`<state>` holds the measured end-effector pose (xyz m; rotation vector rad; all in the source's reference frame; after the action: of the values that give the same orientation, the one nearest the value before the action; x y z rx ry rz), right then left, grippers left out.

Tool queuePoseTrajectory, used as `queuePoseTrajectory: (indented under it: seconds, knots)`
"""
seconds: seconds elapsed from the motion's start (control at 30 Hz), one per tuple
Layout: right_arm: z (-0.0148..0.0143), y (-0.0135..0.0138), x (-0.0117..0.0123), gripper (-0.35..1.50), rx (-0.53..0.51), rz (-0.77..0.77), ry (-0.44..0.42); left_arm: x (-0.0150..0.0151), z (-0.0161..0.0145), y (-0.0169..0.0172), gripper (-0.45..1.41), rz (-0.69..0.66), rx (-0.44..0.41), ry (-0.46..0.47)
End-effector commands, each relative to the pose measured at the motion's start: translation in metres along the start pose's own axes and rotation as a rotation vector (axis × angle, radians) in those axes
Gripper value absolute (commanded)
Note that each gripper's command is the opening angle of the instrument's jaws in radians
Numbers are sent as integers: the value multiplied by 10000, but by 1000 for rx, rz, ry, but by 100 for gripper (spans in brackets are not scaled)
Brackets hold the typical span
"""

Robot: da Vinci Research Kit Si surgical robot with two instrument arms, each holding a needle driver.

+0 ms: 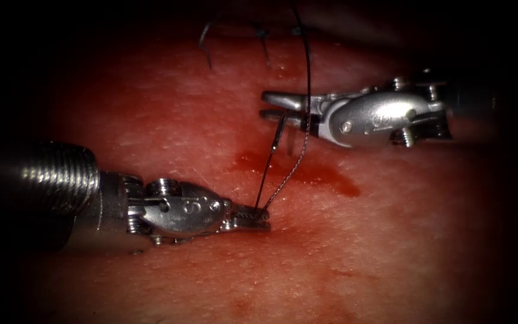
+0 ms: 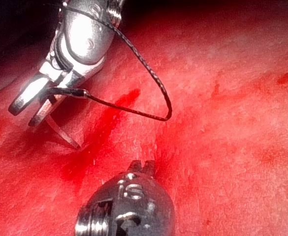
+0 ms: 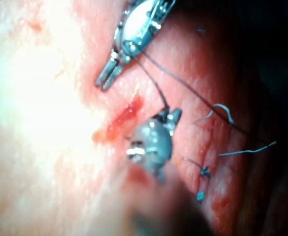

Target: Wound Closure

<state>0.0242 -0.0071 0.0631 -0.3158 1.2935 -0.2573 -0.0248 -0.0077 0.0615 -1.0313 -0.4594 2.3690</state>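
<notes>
My right tool (image 1: 264, 105) holds the dark rear end of the needle (image 1: 280, 131) between its slightly parted jaws. In the left wrist view the needle's (image 2: 60, 133) silvery curve hangs under the right tool (image 2: 29, 112) toward the tissue, outside it. The thread (image 1: 298, 157) drops from the needle's rear end to a sharp bend beside my left tool (image 1: 259, 219), then climbs away over the right tool. My left tool rests low on the tissue (image 1: 169, 114), left of the red fluid (image 1: 316, 174), jaws a little apart and holding nothing. The thread's (image 2: 159, 91) bend lies apart from the left tool (image 2: 142, 166).
Earlier stitches with cut ends of thread (image 1: 263, 37) sit at the far edge of the tissue. These cut ends (image 3: 221, 110) and a knot (image 3: 203, 171) lie beyond my right tool (image 3: 169, 116). The left tool's threaded shaft (image 1: 49, 180) lies along the near left.
</notes>
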Motion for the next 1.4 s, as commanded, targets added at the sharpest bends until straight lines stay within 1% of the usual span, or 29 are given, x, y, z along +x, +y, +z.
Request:
queuePoseTrajectory:
  seconds: [0.03,0.23,0.27,0.37,0.5,0.63,0.8,0.97,1.07,1.17,1.27,1.4]
  knots:
    - [7,-7,1,-35,2,-10,6,0,7,0,-13,1,3,0]
    - [12,-45,20,-35,20,-88,33,1,4,-7,-11,-7,11,11]
    - [12,-47,21,-35,23,-89,32,0,3,-8,-11,-6,11,11]
    - [10,-55,20,-35,26,-96,35,-3,-1,-8,-11,-8,15,9]
    - [12,-72,14,-35,39,-95,25,-4,-3,-10,-11,-10,17,7]
    - [11,-87,4,-35,40,-29,-24,-5,-4,-11,-13,-11,21,6]
    - [2,-90,-2,-35,39,53,-44,-6,-5,-12,-15,-13,23,5]
    - [-5,-99,-5,-35,51,109,-60,-6,-5,-12,-15,-14,25,5]
    - [-7,-106,-8,-35,64,144,-71,-6,-5,-12,-16,-14,25,4]
    - [-5,-112,-9,-35,100,175,-77,-6,-5,-12,-16,-14,26,4]
    - [-4,-122,-15,-35,125,258,-104,-7,-5,-12,-18,-15,26,4]
    - [-4,-128,-20,-35,148,286,-131,-7,-6,-12,-18,-15,27,3]
